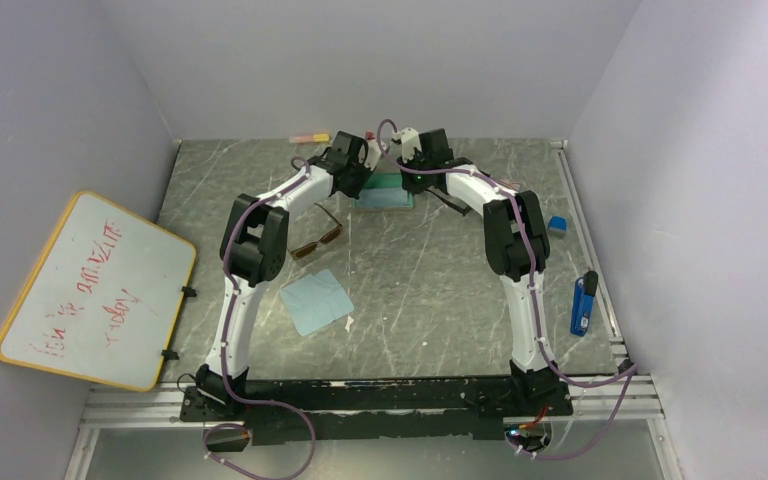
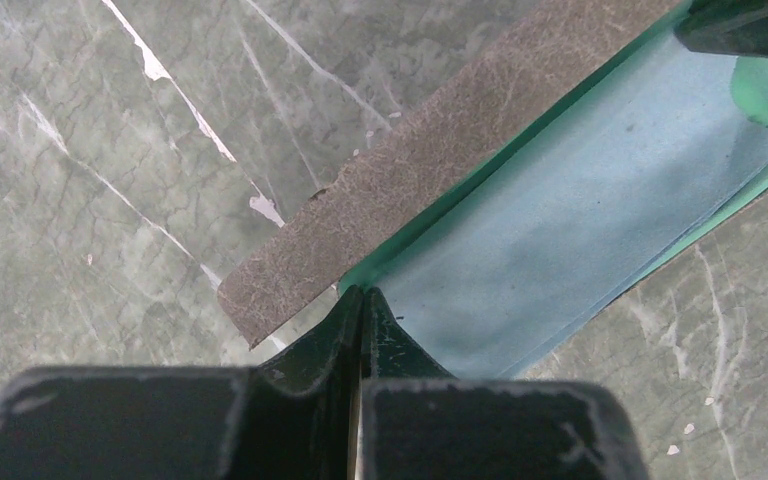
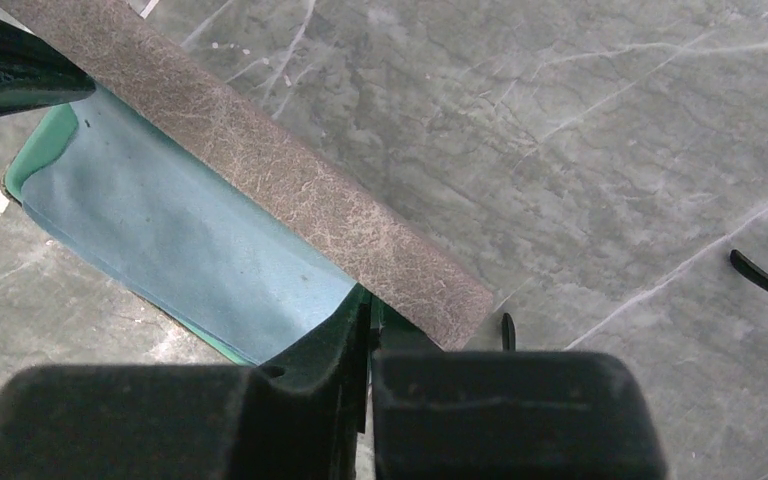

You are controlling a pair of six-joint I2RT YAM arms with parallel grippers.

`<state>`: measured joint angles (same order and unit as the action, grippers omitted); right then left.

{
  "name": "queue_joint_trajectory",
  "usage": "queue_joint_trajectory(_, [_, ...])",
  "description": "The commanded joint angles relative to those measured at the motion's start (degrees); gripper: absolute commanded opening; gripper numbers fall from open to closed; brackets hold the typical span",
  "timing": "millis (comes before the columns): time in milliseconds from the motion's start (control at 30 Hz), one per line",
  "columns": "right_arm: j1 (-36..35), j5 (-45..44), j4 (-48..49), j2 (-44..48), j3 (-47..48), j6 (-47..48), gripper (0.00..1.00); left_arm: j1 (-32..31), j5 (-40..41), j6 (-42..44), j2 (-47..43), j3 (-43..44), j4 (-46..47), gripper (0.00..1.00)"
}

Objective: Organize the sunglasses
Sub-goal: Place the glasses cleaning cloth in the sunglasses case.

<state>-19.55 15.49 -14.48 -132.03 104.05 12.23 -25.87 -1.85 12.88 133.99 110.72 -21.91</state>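
Sunglasses (image 1: 318, 240) lie aside as left gripper (image 2: 362, 295) and right gripper (image 3: 370, 305) clamp fingertips tight on opposite ends of the case (image 2: 410, 170), likely spreading it open.

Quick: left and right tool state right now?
Left tool: closed, tips at the open case's end; grip unclear.
Right tool: closed, tips at the case's other end; grip unclear.

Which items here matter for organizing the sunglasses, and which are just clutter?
Job: thin-framed amber-lens sunglasses; black sunglasses, mostly hidden; open brown green-lined case; square light-blue cloth.
Clutter: yellow-rimmed whiteboard; blue marker-like tool; small blue block; pink-yellow bar.
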Motion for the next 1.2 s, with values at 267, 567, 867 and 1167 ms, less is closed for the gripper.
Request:
queue_joint_trajectory(267, [-0.1,0.29,0.94,1.27,-1.16,0.25,0.14,-0.33,-0.13,0.71,-2.74,-1.67,1.85,0.11])
queue_joint_trajectory(567, [-0.11,0.51,0.95,1.94,-1.37,0.08,0.23,-0.32,0.11,0.92,-4.06,-3.35,2.81,0.19])
queue_joint_trajectory(867, [-0.14,0.63,1.27,2.9,-2.22,0.08,0.25,-0.33,1.12,0.92,-5.54,-4.82,3.92,0.27])
queue_joint_trajectory(1167, [-0.13,-0.33,2.93,4.51,-4.26,-0.18,0.25,-0.32,3.46,0.57,-7.81,-7.38,6.12,0.34])
